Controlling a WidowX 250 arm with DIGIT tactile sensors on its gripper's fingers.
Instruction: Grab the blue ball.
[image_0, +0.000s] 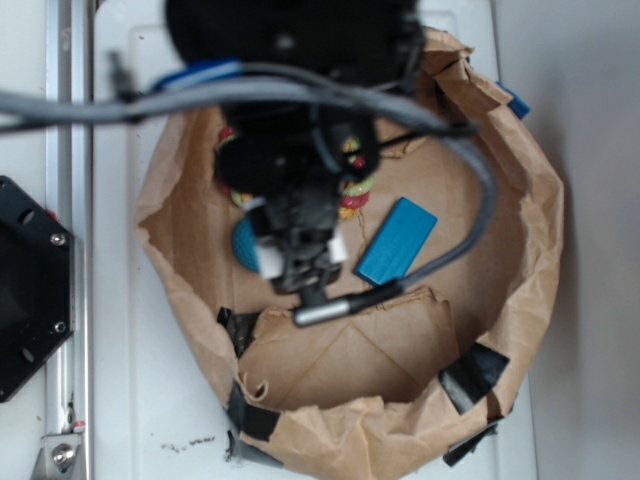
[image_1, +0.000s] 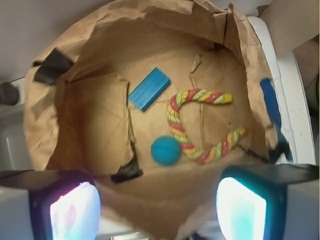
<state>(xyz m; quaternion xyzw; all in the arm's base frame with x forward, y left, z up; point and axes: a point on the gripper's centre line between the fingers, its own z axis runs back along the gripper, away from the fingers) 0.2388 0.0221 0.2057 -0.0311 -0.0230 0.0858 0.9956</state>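
Observation:
The blue ball (image_1: 166, 150) is a small teal sphere lying on the brown paper floor inside the paper bag ring. It touches the curve of a red, yellow and green rope toy (image_1: 200, 125). In the exterior view the blue ball (image_0: 245, 245) peeks out at the left of my gripper (image_0: 302, 255), which hangs above it. In the wrist view my gripper (image_1: 159, 210) is open, its two fingers spread wide at the bottom corners with nothing between them. The ball lies ahead of the gap, apart from both fingers.
A flat blue block (image_1: 149, 89) lies beyond the ball, also visible as the blue block (image_0: 397, 240) right of the gripper. The crumpled paper bag wall (image_0: 520, 200), patched with black tape, rings everything. A metal rail (image_0: 70, 200) runs along the left.

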